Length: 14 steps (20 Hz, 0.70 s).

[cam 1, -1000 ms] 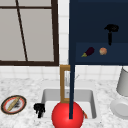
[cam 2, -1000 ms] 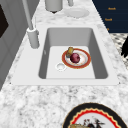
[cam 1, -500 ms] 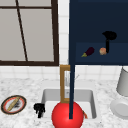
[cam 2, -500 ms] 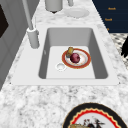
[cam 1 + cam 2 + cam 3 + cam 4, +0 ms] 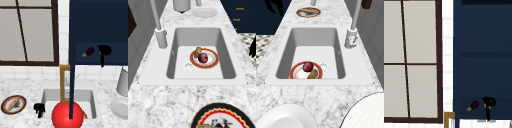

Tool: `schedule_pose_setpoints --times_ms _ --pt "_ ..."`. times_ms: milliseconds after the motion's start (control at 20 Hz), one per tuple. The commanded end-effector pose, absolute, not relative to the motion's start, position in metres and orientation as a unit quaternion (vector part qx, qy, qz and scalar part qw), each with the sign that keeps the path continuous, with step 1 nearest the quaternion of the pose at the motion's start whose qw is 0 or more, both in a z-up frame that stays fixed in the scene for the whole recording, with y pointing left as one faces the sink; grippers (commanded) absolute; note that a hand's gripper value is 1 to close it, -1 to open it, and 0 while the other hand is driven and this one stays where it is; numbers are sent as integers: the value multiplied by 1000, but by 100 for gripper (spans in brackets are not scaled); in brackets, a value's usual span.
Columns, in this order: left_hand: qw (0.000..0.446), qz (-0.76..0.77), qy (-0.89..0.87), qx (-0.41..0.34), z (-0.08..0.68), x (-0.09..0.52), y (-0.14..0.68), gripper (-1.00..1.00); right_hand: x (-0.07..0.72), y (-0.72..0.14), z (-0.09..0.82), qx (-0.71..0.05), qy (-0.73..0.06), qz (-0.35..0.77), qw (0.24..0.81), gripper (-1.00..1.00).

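i see the right hand (image 5: pixel 104 51) up in front of the open dark blue wall cabinet (image 5: pixel 100 22), its fingers (image 5: pixel 102 61) pointing downward and apparently holding nothing; whether they are apart or together i cannot tell. just beside it, to its left and not touching it, lies a small purple eggplant (image 5: pixel 88 52) on the cabinet's lowest shelf. the upper view gives the same pair: right hand (image 5: pixel 489 103), eggplant (image 5: pixel 473 105), near but apart.

the left hand (image 5: pixel 39 109) hangs low over the marble desk (image 5: pixel 22 87) at the sink's left front corner, fingers curled loosely downward and clamped on nothing. to its left on the desk is a patterned plate (image 5: pixel 13 104) with a stick-like piece of food on it.

in the left side view, the sink (image 5: pixel 203 37) holds a red-rimmed plate (image 5: pixel 212 60) carrying a dark red round fruit (image 5: pixel 203 58) and a brownish piece (image 5: pixel 198 50) touching it; the drain (image 5: pixel 188 66) lies just beside the plate. the faucet (image 5: pixel 160 35) stands at the sink's back edge. the right side view repeats the fruit (image 5: pixel 307 66) on its plate (image 5: pixel 297 72).

in the front view, a red ball-shaped object (image 5: pixel 67 116) stands in the foreground before the sink. on the desk at right are a white plate (image 5: pixel 120 108) and a grey container (image 5: pixel 123 82).
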<state>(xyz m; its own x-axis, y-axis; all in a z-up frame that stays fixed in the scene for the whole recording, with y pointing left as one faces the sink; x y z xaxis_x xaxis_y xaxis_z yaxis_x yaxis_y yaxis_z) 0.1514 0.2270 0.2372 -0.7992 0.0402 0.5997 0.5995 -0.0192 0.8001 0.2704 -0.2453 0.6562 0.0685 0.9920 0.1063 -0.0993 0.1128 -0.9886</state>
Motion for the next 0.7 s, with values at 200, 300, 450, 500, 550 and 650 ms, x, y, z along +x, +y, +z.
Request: schedule_pose_setpoints --times_ms 200,300,450,500,550,650 --pt "208 -673 -669 -239 237 151 227 0 207 -206 593 -469 -477 486 562 -100" --pt "208 -673 -669 -239 237 151 227 0 193 -201 576 -467 -479 486 563 -100" --pt "208 -673 -669 -239 237 151 227 0 174 -190 552 -465 -480 486 563 -100" --pt "208 -673 -669 -239 237 151 227 0 167 -187 543 -465 -480 486 563 -100" --pt "208 -673 -669 -239 237 151 227 0 161 -183 535 -465 -480 486 563 -100" --pt "208 -673 -669 -239 237 151 227 0 150 -175 519 -473 -479 484 560 -100"
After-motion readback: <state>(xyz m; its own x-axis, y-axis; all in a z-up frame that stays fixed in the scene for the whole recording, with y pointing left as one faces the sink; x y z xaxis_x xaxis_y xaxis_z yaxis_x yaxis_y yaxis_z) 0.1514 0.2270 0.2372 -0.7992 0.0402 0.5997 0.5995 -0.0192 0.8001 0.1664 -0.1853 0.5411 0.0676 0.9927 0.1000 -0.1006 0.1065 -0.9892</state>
